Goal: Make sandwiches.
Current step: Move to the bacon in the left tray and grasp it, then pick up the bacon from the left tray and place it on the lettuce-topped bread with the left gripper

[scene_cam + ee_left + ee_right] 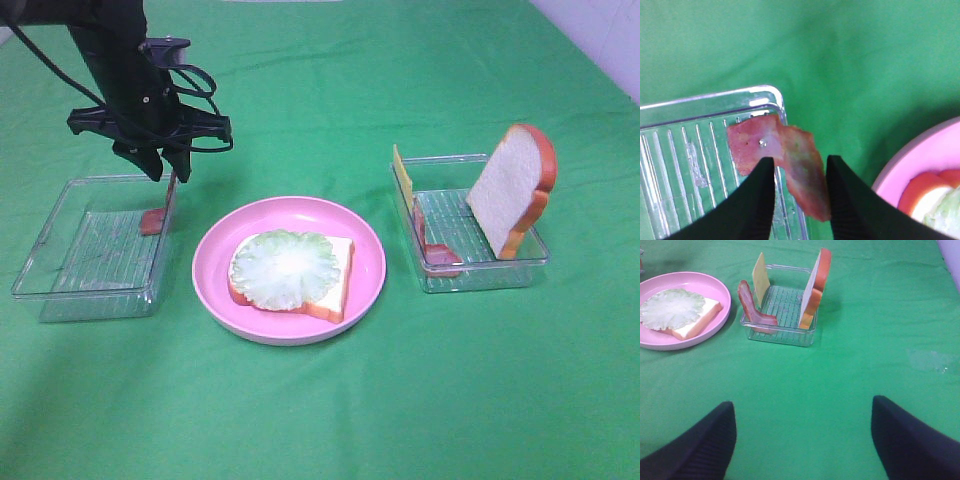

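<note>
Nearest, the pink plate (365, 235) holds one bread slice (335, 275) topped with lettuce (283, 268). Left of it, the left gripper (168, 176) has its jaws half closed around a bacon strip (800, 165) at the left tray's (60, 215) right wall; whether the grip is firm cannot be told. On the right tray's (780, 337) near side, the right gripper (801, 405) gapes wide and empty over green cloth (840, 365).

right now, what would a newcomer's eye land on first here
The pink plate at the centre, holding a bread slice topped with lettuce. The left gripper hangs over a corner of the left tray with a bacon strip between its jaws. In the right tray a second bread slice stands on edge.
</note>
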`<move>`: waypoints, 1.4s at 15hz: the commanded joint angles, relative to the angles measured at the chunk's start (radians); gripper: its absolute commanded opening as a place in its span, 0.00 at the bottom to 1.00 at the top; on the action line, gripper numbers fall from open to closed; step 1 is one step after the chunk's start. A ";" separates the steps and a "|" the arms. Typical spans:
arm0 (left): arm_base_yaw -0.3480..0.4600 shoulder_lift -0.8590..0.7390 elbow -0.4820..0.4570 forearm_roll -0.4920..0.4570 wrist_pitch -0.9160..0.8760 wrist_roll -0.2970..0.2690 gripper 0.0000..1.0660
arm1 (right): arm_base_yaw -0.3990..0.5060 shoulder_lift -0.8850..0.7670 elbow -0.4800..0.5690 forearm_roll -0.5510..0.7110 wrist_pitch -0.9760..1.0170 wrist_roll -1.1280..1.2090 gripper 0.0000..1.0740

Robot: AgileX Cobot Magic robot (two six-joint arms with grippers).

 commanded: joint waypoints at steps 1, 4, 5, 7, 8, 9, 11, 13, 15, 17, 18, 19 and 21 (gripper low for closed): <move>-0.001 0.003 -0.003 0.006 -0.007 -0.005 0.20 | -0.001 -0.012 0.002 0.000 -0.004 -0.005 0.66; -0.001 0.003 -0.003 0.005 -0.007 -0.005 0.04 | -0.001 -0.012 0.002 0.000 -0.004 -0.005 0.66; -0.001 0.003 -0.003 0.005 -0.007 -0.005 0.01 | -0.001 -0.012 0.002 0.000 -0.004 -0.005 0.66; -0.001 0.003 -0.003 0.005 -0.005 -0.005 0.00 | -0.001 -0.012 0.002 0.000 -0.004 -0.005 0.66; -0.001 -0.003 -0.003 0.005 0.012 -0.005 0.00 | -0.001 -0.012 0.002 0.000 -0.004 -0.005 0.66; -0.001 -0.009 -0.003 0.005 0.019 -0.005 0.00 | -0.001 -0.012 0.002 0.000 -0.004 -0.005 0.66; -0.001 -0.061 -0.003 -0.007 0.025 -0.002 0.00 | -0.001 -0.012 0.002 0.000 -0.004 -0.005 0.66; -0.001 -0.120 -0.003 -0.059 0.031 0.008 0.00 | -0.001 -0.012 0.002 0.000 -0.004 -0.005 0.66; -0.001 -0.190 -0.003 -0.185 0.032 0.074 0.00 | -0.001 -0.012 0.002 0.000 -0.004 -0.005 0.66; -0.002 -0.213 -0.003 -0.340 0.048 0.154 0.00 | -0.001 -0.012 0.002 0.000 -0.004 -0.005 0.66; -0.005 -0.213 -0.003 -0.384 0.056 0.185 0.00 | -0.001 -0.012 0.002 0.000 -0.004 -0.005 0.66; -0.012 -0.208 -0.003 -0.450 0.067 0.230 0.00 | -0.001 -0.012 0.002 0.000 -0.004 -0.005 0.66; -0.049 -0.194 -0.003 -0.531 0.079 0.290 0.00 | -0.001 -0.012 0.002 0.000 -0.004 -0.005 0.66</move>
